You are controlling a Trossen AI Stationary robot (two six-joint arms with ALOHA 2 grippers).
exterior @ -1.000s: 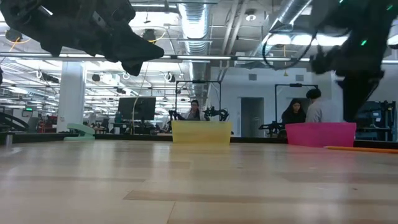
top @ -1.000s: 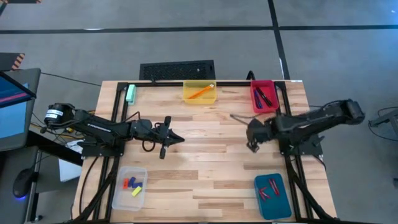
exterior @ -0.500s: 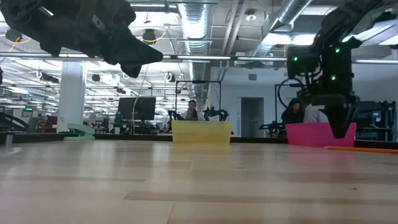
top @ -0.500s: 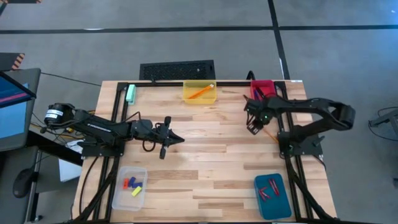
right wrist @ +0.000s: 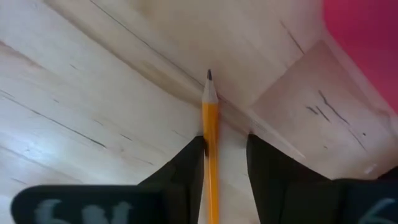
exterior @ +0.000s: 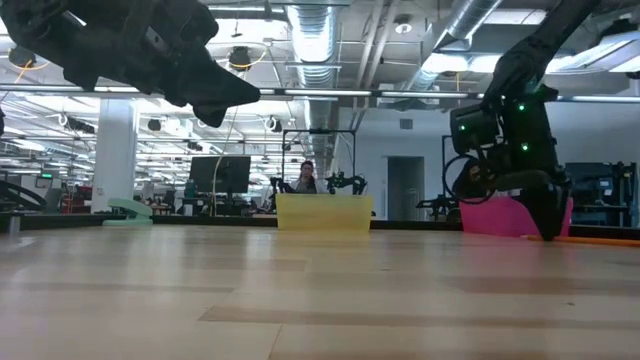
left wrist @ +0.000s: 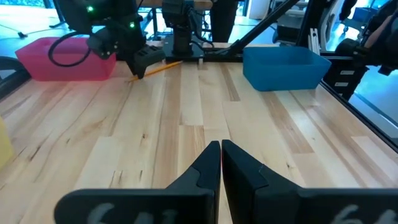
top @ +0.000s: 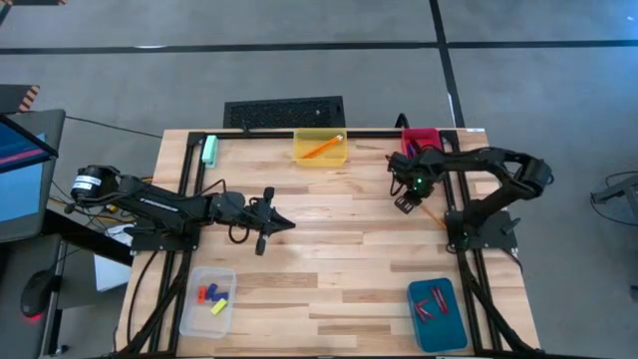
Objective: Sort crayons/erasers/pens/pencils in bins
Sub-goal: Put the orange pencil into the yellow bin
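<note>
An orange pencil (right wrist: 210, 130) lies flat on the table just in front of the red bin (top: 421, 150), which holds dark pens. My right gripper (top: 405, 201) is down at the table, open, one finger on each side of the pencil near its sharpened tip (right wrist: 209, 76). My left gripper (top: 271, 221) hovers shut and empty above the table's left middle. The yellow bin (top: 320, 150) holds an orange pencil. Red crayons lie in the teal-blue bin (top: 437, 314), and small erasers in the clear bin (top: 207, 299). My right gripper straddles the pencil's shaft (right wrist: 210, 146) a little behind the tip, its fingers pointing down from above and across it. One finger (right wrist: 186, 168) lies right against the shaft, and I cannot tell whether it touches. The other stands apart. The pencil rests on the table.
A pale-green block (top: 209, 150) lies at the far left corner. A dark keyboard (top: 284, 112) sits beyond the far edge. Bare wood fills the table's middle between the arms. People stand in the room behind the table.
My right gripper has swung from the table's right middle toward the far edge and the red bin. It has come down until its fingertips stand at the table around the pencil.
</note>
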